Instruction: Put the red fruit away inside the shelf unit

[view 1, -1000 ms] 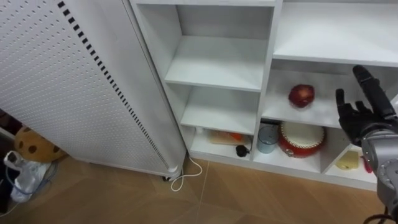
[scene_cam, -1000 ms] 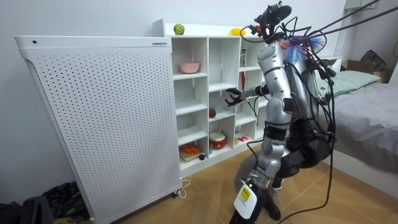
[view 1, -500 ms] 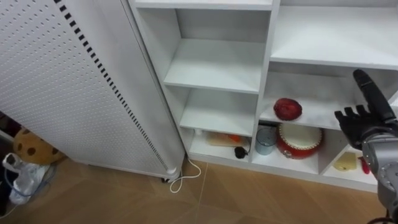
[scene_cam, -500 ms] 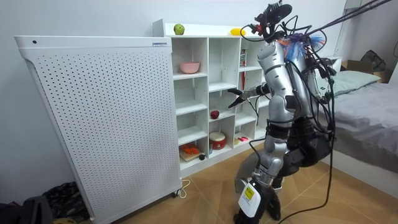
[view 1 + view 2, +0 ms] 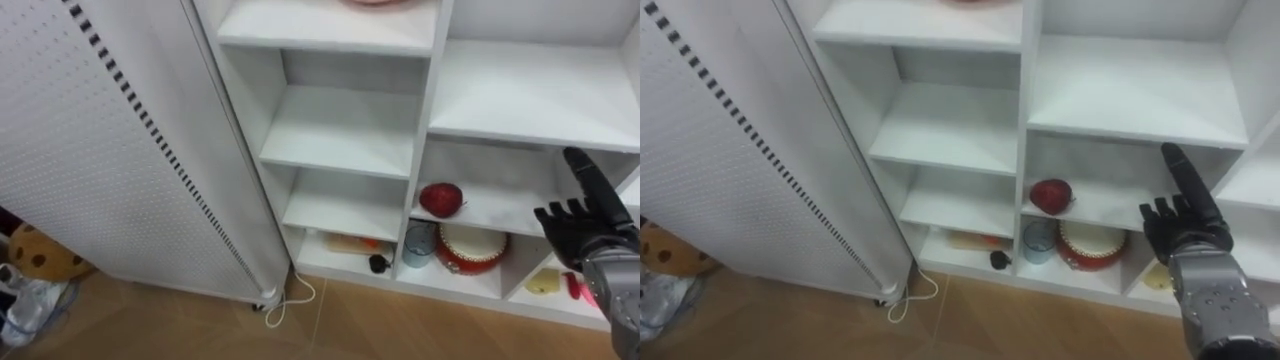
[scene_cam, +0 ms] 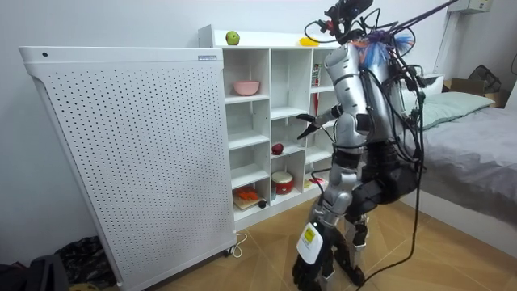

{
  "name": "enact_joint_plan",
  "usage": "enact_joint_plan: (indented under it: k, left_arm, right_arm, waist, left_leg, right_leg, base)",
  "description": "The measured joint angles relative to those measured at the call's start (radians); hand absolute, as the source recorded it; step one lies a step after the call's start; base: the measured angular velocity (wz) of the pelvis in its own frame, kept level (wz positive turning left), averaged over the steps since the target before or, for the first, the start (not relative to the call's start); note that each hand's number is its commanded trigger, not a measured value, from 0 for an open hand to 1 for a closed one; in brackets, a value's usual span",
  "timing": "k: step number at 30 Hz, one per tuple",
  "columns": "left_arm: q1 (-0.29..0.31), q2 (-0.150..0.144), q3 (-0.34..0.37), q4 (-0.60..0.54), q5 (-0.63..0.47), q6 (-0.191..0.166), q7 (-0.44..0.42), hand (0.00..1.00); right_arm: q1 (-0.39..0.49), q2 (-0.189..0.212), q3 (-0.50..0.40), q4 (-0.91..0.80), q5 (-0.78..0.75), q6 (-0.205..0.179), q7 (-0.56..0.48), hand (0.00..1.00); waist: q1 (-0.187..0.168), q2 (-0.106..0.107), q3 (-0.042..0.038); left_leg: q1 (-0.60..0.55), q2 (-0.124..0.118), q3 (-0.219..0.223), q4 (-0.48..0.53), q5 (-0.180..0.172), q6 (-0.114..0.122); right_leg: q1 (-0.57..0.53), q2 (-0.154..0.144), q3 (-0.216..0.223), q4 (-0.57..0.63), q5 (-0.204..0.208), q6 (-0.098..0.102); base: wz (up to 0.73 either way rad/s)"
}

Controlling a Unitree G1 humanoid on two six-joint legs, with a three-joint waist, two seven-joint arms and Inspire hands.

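The red apple (image 5: 440,198) lies in the closet's (image 5: 340,130) middle column, on the shelf just above the bottom compartment. It is nearer that compartment's left wall than a second ago, so it seems to have rolled a little. The robot's right hand (image 5: 575,230) hangs off the shelf's right end, apart from the apple, one finger straight, the rest loosely bent, holding nothing. The robot has straightened up. I'd call this fruit placed; the green apple (image 6: 233,38) on the closet's top could be next.
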Motion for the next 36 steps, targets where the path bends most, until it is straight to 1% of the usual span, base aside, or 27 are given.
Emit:
enact_joint_plan:
  k: [1, 3, 4, 7, 8, 9, 11, 12, 14, 15, 17, 18, 19, 20, 21, 22, 23, 24, 25, 26, 27, 28, 30, 33, 34, 35, 36]
  left_arm:
    - [-0.002, 0.0, 0.0, 0.001, 0.0, 0.0, -0.004, 0.0]
    - [-0.003, -0.001, 0.0, 0.004, 0.0, 0.0, -0.018, 0.0]
    - [-0.005, -0.001, 0.0, 0.008, 0.0, 0.0, -0.022, 0.0]
    - [-0.046, -0.003, 0.001, 0.057, 0.0, 0.012, -0.045, 0.0]
    - [-0.062, -0.003, 0.002, 0.079, -0.001, 0.014, -0.046, 0.0]
    - [-0.069, -0.003, 0.003, 0.09, -0.001, 0.015, -0.047, 0.0]
    - [-0.077, -0.003, 0.033, 0.12, -0.004, 0.016, -0.056, 0.0]
    - [-0.077, -0.003, 0.041, 0.124, -0.006, 0.018, -0.056, 0.0]
    - [-0.077, -0.004, 0.062, 0.138, 0.001, 0.019, -0.06, 0.0]
    - [-0.076, -0.005, 0.073, 0.139, 0.002, 0.018, -0.061, 0.0]
    - [-0.076, -0.006, 0.123, 0.143, 0.001, 0.016, -0.059, 0.0]
    - [-0.07, -0.007, 0.142, 0.146, 0.002, 0.016, -0.051, 0.0]
    - [-0.064, -0.009, 0.154, 0.145, 0.003, 0.016, -0.047, 0.0]
    - [-0.054, -0.011, 0.167, 0.146, 0.007, 0.016, -0.037, 0.0]
    - [-0.05, -0.015, 0.182, 0.146, 0.013, 0.017, -0.035, 0.0]
    - [-0.042, -0.023, 0.207, 0.15, 0.015, 0.017, -0.028, 0.0]
    - [-0.039, -0.03, 0.226, 0.154, 0.015, 0.017, -0.017, 0.0]
    - [-0.037, -0.034, 0.237, 0.154, 0.017, 0.017, -0.013, 0.0]
    - [-0.031, -0.043, 0.246, 0.155, 0.024, 0.016, -0.004, 0.0]
    - [-0.021, -0.051, 0.249, 0.15, 0.037, 0.009, 0.004, 0.0]
    - [-0.005, -0.06, 0.264, 0.145, 0.044, 0.0, 0.007, 0.0]
    - [0.006, -0.063, 0.272, 0.142, 0.044, -0.003, 0.009, 0.0]
    - [0.032, -0.073, 0.305, 0.135, 0.063, -0.004, 0.016, 0.0]
    - [0.052, -0.081, 0.346, 0.135, 0.064, -0.004, 0.034, 0.0]
    - [0.062, -0.082, 0.359, 0.137, 0.063, -0.004, 0.036, 0.0]
    - [0.068, -0.085, 0.372, 0.143, 0.063, -0.004, 0.036, 0.0]
    - [0.071, -0.095, 0.395, 0.145, 0.07, -0.001, 0.037, 0.0]
  right_arm:
    - [0.008, 0.0, 0.002, 0.018, 0.0, 0.005, 0.017, 0.0]
    - [0.044, 0.0, 0.007, 0.069, -0.001, 0.027, 0.071, 0.0]
    - [0.045, 0.0, 0.007, 0.085, -0.004, 0.033, 0.084, 0.0]
    - [0.092, 0.0, 0.005, 0.134, -0.014, 0.055, 0.137, 0.0]
    - [0.13, 0.0, 0.006, 0.135, -0.024, 0.065, 0.161, 0.0]
    - [0.148, 0.001, 0.007, 0.135, -0.027, 0.07, 0.172, 0.0]
    - [0.209, 0.002, 0.007, 0.167, -0.049, 0.091, 0.22, 0.0]
    - [0.224, 0.003, 0.007, 0.176, -0.054, 0.093, 0.229, 0.0]
    - [0.295, 0.009, 0.007, 0.205, -0.067, 0.1, 0.273, 0.0]
    - [0.318, 0.01, 0.007, 0.211, -0.07, 0.101, 0.282, 0.0]
    - [0.411, 0.022, 0.006, 0.221, -0.104, 0.105, 0.303, 0.0]
    - [0.455, 0.035, 0.006, 0.22, -0.13, 0.107, 0.312, 0.0]
    - [0.478, 0.045, 0.003, 0.217, -0.138, 0.109, 0.315, 0.0]
    - [0.528, 0.066, -0.004, 0.21, -0.145, 0.109, 0.32, 0.0]
    - [0.551, 0.078, -0.005, 0.208, -0.147, 0.108, 0.321, 0.0]
    - [0.594, 0.103, -0.006, 0.208, -0.146, 0.108, 0.321, 0.0]
    - [0.632, 0.13, -0.006, 0.21, -0.147, 0.109, 0.325, 0.0]
    - [0.648, 0.142, -0.006, 0.214, -0.148, 0.109, 0.331, 0.0]
    - [0.688, 0.162, -0.006, 0.214, -0.159, 0.109, 0.348, 0.0]
    - [0.729, 0.177, -0.005, 0.213, -0.173, 0.11, 0.362, 0.0]
    - [0.765, 0.19, -0.005, 0.214, -0.175, 0.11, 0.37, 0.0]
    - [0.782, 0.196, -0.005, 0.213, -0.176, 0.111, 0.372, 0.0]
    - [0.832, 0.214, -0.007, 0.217, -0.207, 0.111, 0.384, 0.0]
    - [0.883, 0.228, -0.004, 0.216, -0.236, 0.111, 0.399, 0.0]
    - [0.903, 0.237, 0.0, 0.221, -0.256, 0.111, 0.4, 0.0]
    - [0.918, 0.247, -0.001, 0.238, -0.269, 0.111, 0.404, 0.0]
    - [0.928, 0.253, -0.001, 0.257, -0.3, 0.115, 0.405, 0.0]
  waist:
    - [0.0, 0.001, 0.0017]
    - [-0.001, -0.001, 0.0032]
    - [-0.003, 0.0, 0.0033]
    - [-0.01, -0.001, 0.0045]
    - [-0.006, -0.001, 0.0043]
    - [-0.006, 0.0, 0.0043]
    - [-0.011, -0.001, 0.0045]
    - [-0.016, -0.002, 0.0045]
    - [-0.029, -0.002, 0.0038]
    - [-0.032, -0.002, 0.0033]
    - [-0.045, -0.004, 0.0002]
    - [-0.056, -0.004, -0.0049]
    - [-0.062, -0.006, -0.0104]
    - [-0.073, -0.006, -0.0213]
    - [-0.079, -0.005, -0.0256]
    - [-0.088, -0.006, -0.0343]
    - [-0.098, -0.008, -0.0404]
    - [-0.108, -0.008, -0.0434]
    - [-0.119, -0.006, -0.049]
    - [-0.127, -0.005, -0.0518]
    - [-0.135, -0.006, -0.0573]
    - [-0.139, -0.005, -0.0586]
    - [-0.166, -0.006, -0.0575]
    - [-0.169, -0.01, -0.0572]
    - [-0.169, -0.007, -0.0547]
    - [-0.17, -0.01, -0.0554]
    - [-0.171, -0.011, -0.0544]
  left_leg:
    - [0.017, 0.0, 0.0, -0.01, 0.001, 0.001]
    - [0.064, 0.0, 0.002, -0.045, 0.004, 0.003]
    - [0.071, -0.001, 0.002, -0.051, 0.004, 0.004]
    - [0.13, -0.008, -0.002, -0.114, 0.024, 0.009]
    - [0.159, -0.007, -0.003, -0.141, 0.03, 0.01]
    - [0.174, -0.007, -0.003, -0.152, 0.033, 0.01]
    - [0.239, -0.007, -0.008, -0.202, 0.041, 0.013]
    - [0.257, -0.009, -0.008, -0.218, 0.044, 0.014]
    - [0.332, -0.018, -0.011, -0.282, 0.058, 0.018]
    - [0.35, -0.02, -0.014, -0.297, 0.062, 0.018]
    - [0.417, -0.02, -0.013, -0.355, 0.074, 0.019]
    - [0.45, -0.02, -0.011, -0.379, 0.077, 0.019]
    - [0.465, -0.019, -0.01, -0.391, 0.077, 0.019]
    - [0.5, -0.018, -0.006, -0.414, 0.078, 0.019]
    - [0.52, -0.018, -0.007, -0.427, 0.079, 0.02]
    - [0.562, -0.016, -0.003, -0.448, 0.08, 0.02]
    - [0.605, -0.013, 0.003, -0.465, 0.081, 0.019]
    - [0.624, -0.012, 0.001, -0.474, 0.08, 0.019]
    - [0.664, -0.012, 0.001, -0.5, 0.081, 0.018]
    - [0.703, -0.011, 0.008, -0.523, 0.081, 0.017]
    - [0.74, -0.01, 0.011, -0.547, 0.082, 0.017]
    - [0.755, -0.01, 0.012, -0.555, 0.082, 0.016]
    - [0.808, -0.007, 0.016, -0.575, 0.083, 0.014]
    - [0.846, -0.004, 0.028, -0.597, 0.083, 0.012]
    - [0.861, -0.003, 0.036, -0.603, 0.082, 0.009]
    - [0.871, -0.002, 0.038, -0.607, 0.081, 0.008]
    - [0.88, -0.002, 0.037, -0.615, 0.08, 0.008]
  right_leg:
    - [0.016, 0.0, -0.001, -0.012, 0.002, 0.002]
    - [0.066, 0.002, -0.001, -0.048, 0.008, 0.009]
    - [0.072, 0.003, -0.001, -0.054, 0.009, 0.011]
    - [0.135, 0.005, -0.014, -0.116, 0.028, 0.021]
    - [0.168, 0.011, -0.022, -0.147, 0.035, 0.024]
    - [0.186, 0.013, -0.027, -0.164, 0.039, 0.026]
    - [0.256, 0.023, -0.032, -0.222, 0.057, 0.034]
    - [0.274, 0.021, -0.035, -0.235, 0.059, 0.036]
    - [0.346, 0.021, -0.04, -0.289, 0.068, 0.048]
    - [0.366, 0.022, -0.044, -0.304, 0.071, 0.05]
    - [0.438, 0.03, -0.055, -0.362, 0.086, 0.058]
    - [0.473, 0.037, -0.054, -0.391, 0.093, 0.062]
    - [0.489, 0.04, -0.055, -0.404, 0.096, 0.064]
    - [0.523, 0.045, -0.053, -0.429, 0.099, 0.068]
    - [0.544, 0.047, -0.054, -0.443, 0.101, 0.07]
    - [0.588, 0.055, -0.05, -0.472, 0.105, 0.075]
    - [0.63, 0.059, -0.048, -0.492, 0.106, 0.076]
    - [0.651, 0.062, -0.05, -0.505, 0.107, 0.078]
    - [0.693, 0.067, -0.059, -0.532, 0.11, 0.081]
    - [0.729, 0.072, -0.062, -0.549, 0.111, 0.083]
    - [0.758, 0.075, -0.068, -0.561, 0.111, 0.083]
    - [0.774, 0.076, -0.071, -0.567, 0.111, 0.083]
    - [0.815, 0.082, -0.079, -0.578, 0.111, 0.083]
    - [0.844, 0.089, -0.072, -0.59, 0.111, 0.083]
    - [0.854, 0.092, -0.064, -0.593, 0.111, 0.083]
    - [0.868, 0.094, -0.064, -0.605, 0.111, 0.083]
    - [0.875, 0.094, -0.064, -0.606, 0.111, 0.083]
  base:
    - [0.0]
    - [-0.02]
    - [0.0]
    - [0.08]
    - [0.07]
    - [0.04]
    - [0.0]
    - [0.07]
    - [0.09]
    - [0.1]
    - [0.08]
    - [0.0]
    - [-0.05]
    - [-0.07]
    - [-0.07]
    - [-0.13]
    - [-0.11]
    - [-0.04]
    - [0.0]
    - [-0.1]
    - [-0.16]
    - [-0.14]
    - [-0.05]
    - [-0.12]
    - [-0.14]
    - [-0.1]
    - [-0.04]
